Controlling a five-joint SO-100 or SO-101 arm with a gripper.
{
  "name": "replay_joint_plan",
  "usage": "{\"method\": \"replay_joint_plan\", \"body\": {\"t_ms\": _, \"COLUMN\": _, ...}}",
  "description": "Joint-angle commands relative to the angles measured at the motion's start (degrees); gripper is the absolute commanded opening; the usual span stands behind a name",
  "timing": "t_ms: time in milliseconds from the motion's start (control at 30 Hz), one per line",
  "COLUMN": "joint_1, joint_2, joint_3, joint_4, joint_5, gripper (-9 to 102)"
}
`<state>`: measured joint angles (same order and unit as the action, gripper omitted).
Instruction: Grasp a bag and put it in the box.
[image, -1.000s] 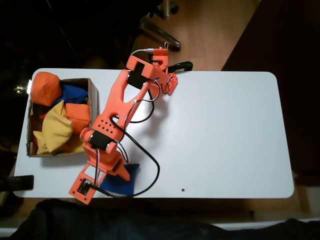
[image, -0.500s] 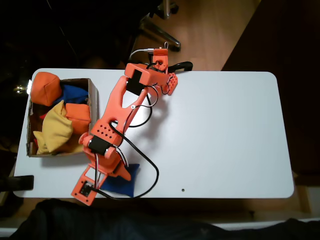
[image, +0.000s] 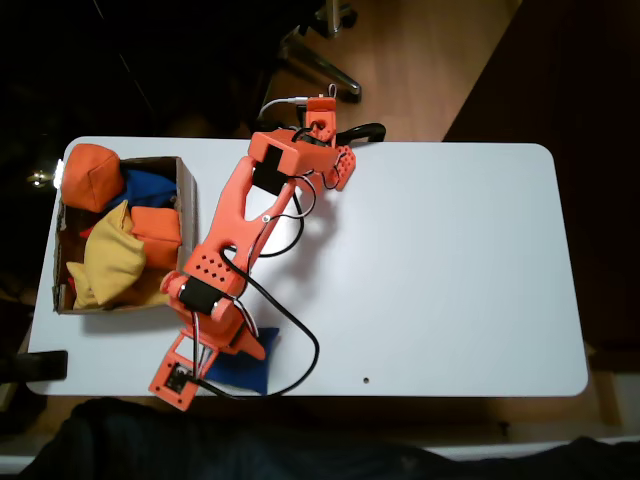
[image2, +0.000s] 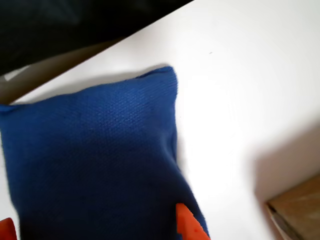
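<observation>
A royal-blue bag (image: 248, 367) lies flat on the white table near its front edge, below the box in the fixed view. My orange gripper (image: 236, 352) hangs over the bag's left part, covering some of it. In the wrist view the bag (image2: 95, 155) spreads across the left and centre. One orange fingertip (image2: 187, 225) sits at its right edge and another shows at the bottom left corner. The gripper (image2: 95, 229) is open astride the bag. The brown cardboard box (image: 187, 200) stands at the table's left end; its corner (image2: 295, 215) shows in the wrist view.
Inside the box lie orange beanbags (image: 93, 176), a yellow one (image: 108, 262) and a blue one (image: 150, 190). The arm's base (image: 322, 125) is at the table's far edge. The table's front edge (image: 300, 393) runs just past the bag. White table (image: 450, 270) stretches to the right.
The arm has stretched a little further toward the front edge, bringing the gripper slightly lower and to the right over the blue bag. The bag has not moved.
</observation>
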<state>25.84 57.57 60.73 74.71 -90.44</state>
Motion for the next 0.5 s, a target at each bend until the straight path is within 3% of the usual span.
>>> {"method": "replay_joint_plan", "body": {"t_ms": 0, "joint_1": -0.62, "joint_2": 0.26, "joint_3": -2.90, "joint_4": 0.26, "joint_5": 0.18, "gripper": 62}}
{"method": "replay_joint_plan", "body": {"t_ms": 467, "joint_1": -0.44, "joint_2": -2.20, "joint_3": -4.48, "joint_4": 0.26, "joint_5": -0.62, "gripper": 62}}
